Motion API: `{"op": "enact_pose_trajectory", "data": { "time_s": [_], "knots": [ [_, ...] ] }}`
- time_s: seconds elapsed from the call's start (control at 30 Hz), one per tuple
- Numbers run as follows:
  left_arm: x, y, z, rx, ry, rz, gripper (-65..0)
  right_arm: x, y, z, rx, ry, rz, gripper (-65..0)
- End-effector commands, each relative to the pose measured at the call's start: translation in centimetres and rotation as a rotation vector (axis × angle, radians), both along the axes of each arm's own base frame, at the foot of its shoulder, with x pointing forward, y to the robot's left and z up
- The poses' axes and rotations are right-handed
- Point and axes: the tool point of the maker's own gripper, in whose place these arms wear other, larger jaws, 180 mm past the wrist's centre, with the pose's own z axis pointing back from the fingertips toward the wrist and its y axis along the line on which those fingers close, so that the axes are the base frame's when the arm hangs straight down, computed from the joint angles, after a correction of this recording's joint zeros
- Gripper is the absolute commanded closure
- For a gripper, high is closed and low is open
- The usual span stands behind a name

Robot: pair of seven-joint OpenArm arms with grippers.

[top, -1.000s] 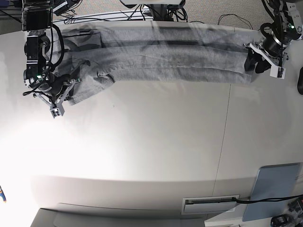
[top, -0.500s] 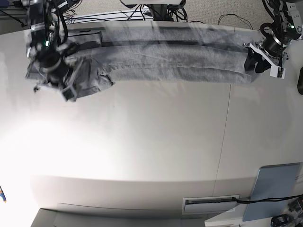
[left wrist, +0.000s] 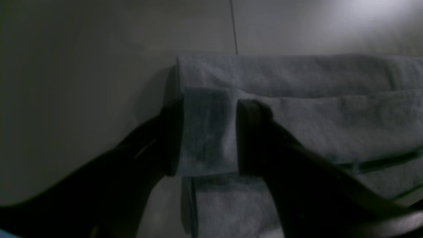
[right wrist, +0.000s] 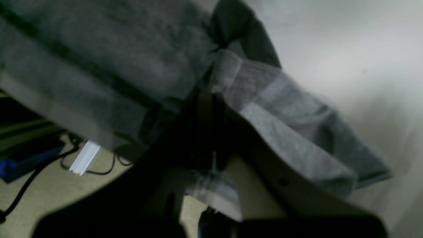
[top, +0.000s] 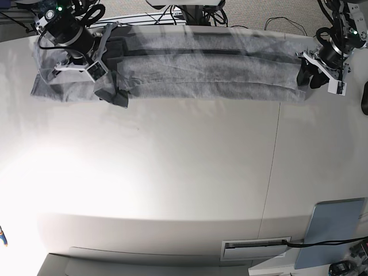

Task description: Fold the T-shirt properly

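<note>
The heather-grey T-shirt (top: 201, 72) lies as a long narrow band along the table's far edge. My left gripper (top: 307, 75) is at its right end. In the left wrist view the gripper (left wrist: 205, 132) has its two dark fingers part open around a thick fold of the T-shirt (left wrist: 297, 109). My right gripper (top: 108, 80) is at the band's left end, near the far edge. In the right wrist view it (right wrist: 214, 99) is shut on a bunch of the T-shirt (right wrist: 281, 109), which hangs lifted over one finger. No lettering shows.
A table seam (top: 275, 167) runs front to back on the right. A blue-grey panel (top: 333, 230) and a white slotted piece (top: 256, 248) sit at the near right edge. Cables (top: 172, 17) lie beyond the far edge; floor and cables (right wrist: 49, 158) show below the right gripper.
My right gripper has moved from the near-left side up to the far edge and rightward, carrying the shirt's left end with it. My left gripper has stayed in place.
</note>
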Motion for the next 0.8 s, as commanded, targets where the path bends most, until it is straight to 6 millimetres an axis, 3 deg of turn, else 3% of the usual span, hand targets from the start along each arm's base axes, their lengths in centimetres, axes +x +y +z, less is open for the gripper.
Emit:
{"op": "enact_pose_trajectory", "data": {
  "time_s": [0.0,0.43,0.63,0.77],
  "knots": [
    [0.6,0.3,1.0,0.004,-0.040,-0.005,-27.1,-0.2,0.5,0.5,0.022,-0.008,0.020,0.0],
    [0.6,0.2,1.0,0.001,-0.041,-0.004,-27.1,-2.9,3.6,0.0,0.149,0.108,0.156,0.0],
    [0.6,0.2,1.0,0.001,-0.040,-0.004,-27.1,-3.9,3.2,-0.7,0.102,0.164,0.198,-0.6],
    [0.6,0.2,1.0,0.001,-0.040,-0.004,-27.1,-3.9,3.1,-0.7,0.099,0.167,0.197,-14.5]
  ]
}}
